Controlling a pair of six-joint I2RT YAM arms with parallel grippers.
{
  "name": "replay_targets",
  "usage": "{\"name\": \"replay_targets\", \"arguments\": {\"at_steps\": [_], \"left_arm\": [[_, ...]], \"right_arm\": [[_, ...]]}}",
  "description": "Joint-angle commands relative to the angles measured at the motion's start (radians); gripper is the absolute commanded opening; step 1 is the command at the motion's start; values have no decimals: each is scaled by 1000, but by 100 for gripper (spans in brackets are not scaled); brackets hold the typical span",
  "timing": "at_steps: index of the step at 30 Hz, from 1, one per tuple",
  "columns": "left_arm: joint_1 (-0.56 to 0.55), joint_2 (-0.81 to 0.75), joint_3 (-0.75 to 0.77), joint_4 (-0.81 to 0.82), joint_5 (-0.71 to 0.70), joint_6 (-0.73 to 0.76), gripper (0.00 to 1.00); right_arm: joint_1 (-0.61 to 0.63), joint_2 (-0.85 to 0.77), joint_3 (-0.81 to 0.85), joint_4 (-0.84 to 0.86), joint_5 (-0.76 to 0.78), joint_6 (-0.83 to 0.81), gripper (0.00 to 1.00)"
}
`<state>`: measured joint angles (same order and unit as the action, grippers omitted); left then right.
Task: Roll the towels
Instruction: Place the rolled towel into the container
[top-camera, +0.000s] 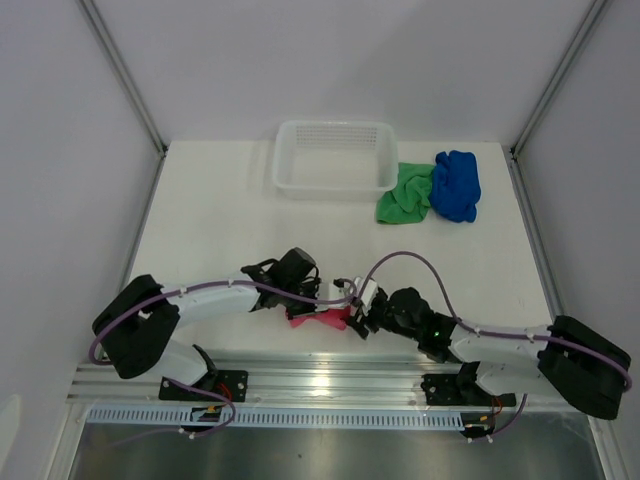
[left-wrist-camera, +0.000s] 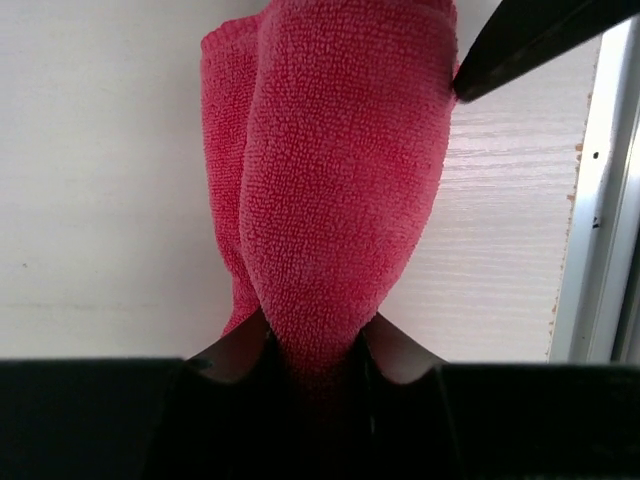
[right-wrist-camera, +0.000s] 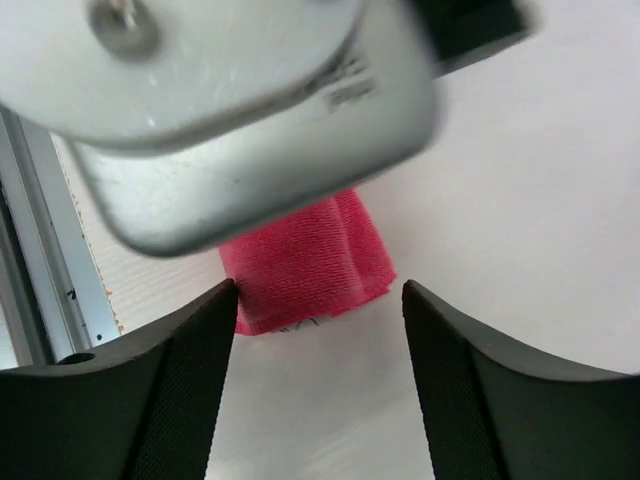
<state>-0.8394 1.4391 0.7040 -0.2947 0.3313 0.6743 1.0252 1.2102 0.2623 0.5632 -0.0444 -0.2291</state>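
Jaws of the left arm (top-camera: 200, 300) were clenched on the pink towel (left-wrist-camera: 340, 200), a folded bundle lying on the white surface (top-camera: 220, 220) near its front edge. Just right of it, the right arm (top-camera: 500, 340) had its jaws spread wide, with the towel ahead of them, not between. Far back sat the mesh basket (top-camera: 335, 158), then the green towel (top-camera: 405, 193) touching the blue towel (top-camera: 457, 185).

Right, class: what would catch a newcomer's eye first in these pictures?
The pink towel at the near edge, pinched in the left gripper while the right gripper faces it, open. Then the green towel and blue towel, bunched side by side at the far right, next to the white basket.
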Motion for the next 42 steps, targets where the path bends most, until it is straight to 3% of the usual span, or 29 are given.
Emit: {"name": "replay_targets", "arguments": {"at_steps": [1,9,16,21,28,32,36,39,42], "left_arm": [[-7,18,26,0,-74,-32,4],[29,-46,98,-14,-115,-18,4],[121,-85,236,-58,-121,-1,5],[221,-62,416,-60,-140,-64,6],[302,78,632,23,-169,-298,6],[359,241,797,28,-167,-418,6],[393,435,966,58,-216,-297,6],[422,629,1254,-9,-186,-179,6],[450,760,1509,-115,-105,-58,10]], "right_arm": [[-27,-144,46,-90,26,-6,71],[-79,-463,52,-269,84,-13,74],[-119,-619,52,-364,123,0,74],[-149,-635,75,-382,133,17,74],[-171,-528,170,-353,181,37,71],[-235,-401,244,-265,143,45,72],[-379,-174,337,-114,-52,-10,72],[-531,-4,453,-54,-237,60,71],[-588,92,541,-71,-351,54,70]]}}
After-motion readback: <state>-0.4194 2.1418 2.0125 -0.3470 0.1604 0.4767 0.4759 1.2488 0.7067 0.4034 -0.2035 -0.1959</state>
